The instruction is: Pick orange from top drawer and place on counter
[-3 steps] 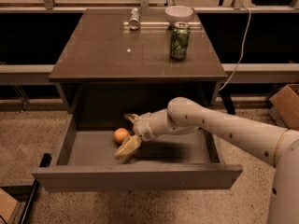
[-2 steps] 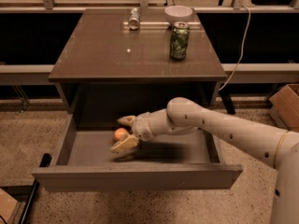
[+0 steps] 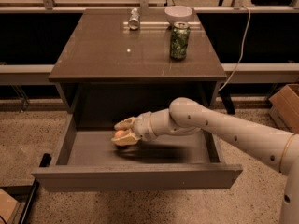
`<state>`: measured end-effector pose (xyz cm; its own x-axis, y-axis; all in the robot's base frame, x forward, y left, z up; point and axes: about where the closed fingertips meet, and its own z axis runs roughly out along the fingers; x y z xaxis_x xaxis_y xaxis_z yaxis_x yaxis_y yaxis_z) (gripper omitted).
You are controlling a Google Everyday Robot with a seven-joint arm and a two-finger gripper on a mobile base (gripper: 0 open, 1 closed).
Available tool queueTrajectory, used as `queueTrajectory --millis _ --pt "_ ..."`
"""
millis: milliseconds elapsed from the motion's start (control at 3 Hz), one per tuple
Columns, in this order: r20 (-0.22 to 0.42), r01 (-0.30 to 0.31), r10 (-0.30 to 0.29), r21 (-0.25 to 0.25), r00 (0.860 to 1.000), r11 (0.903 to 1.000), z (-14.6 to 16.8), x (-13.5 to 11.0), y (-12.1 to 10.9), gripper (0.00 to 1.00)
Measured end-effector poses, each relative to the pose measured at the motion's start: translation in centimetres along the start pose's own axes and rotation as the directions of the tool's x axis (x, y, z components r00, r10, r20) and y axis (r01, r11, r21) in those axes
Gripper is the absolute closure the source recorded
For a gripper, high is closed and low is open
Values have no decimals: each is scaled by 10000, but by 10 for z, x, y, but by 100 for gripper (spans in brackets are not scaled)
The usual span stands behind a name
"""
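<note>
The top drawer (image 3: 84, 150) is pulled out wide below the counter (image 3: 117, 50). The small orange (image 3: 120, 134) rests on the drawer floor at the left middle. My gripper (image 3: 122, 133) reaches in from the right, low inside the drawer. Its two pale fingers (image 3: 125, 123) sit above and below the orange and close around it. The orange shows only partly between them.
On the counter stand a green can (image 3: 179, 40), a white bowl (image 3: 178, 13) behind it and a silver can (image 3: 134, 19) lying at the back. The drawer's front panel (image 3: 135, 177) and side walls bound the gripper. A cardboard box (image 3: 286, 105) is on the floor at the right.
My gripper has stayed almost in place at the orange, and its fingers have come in around it. The orange has stayed in place.
</note>
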<state>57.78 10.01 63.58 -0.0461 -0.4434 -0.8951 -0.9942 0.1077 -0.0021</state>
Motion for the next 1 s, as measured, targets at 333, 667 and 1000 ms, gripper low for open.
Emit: queueTrajectory --millis 333,667,1000 --pt "226 -424 425 -55 9988 9991 5 12 3 100" --pt "226 -424 425 -55 9988 9991 5 11 3 100" --pt "227 -424 425 -55 9988 9991 5 11 3 100"
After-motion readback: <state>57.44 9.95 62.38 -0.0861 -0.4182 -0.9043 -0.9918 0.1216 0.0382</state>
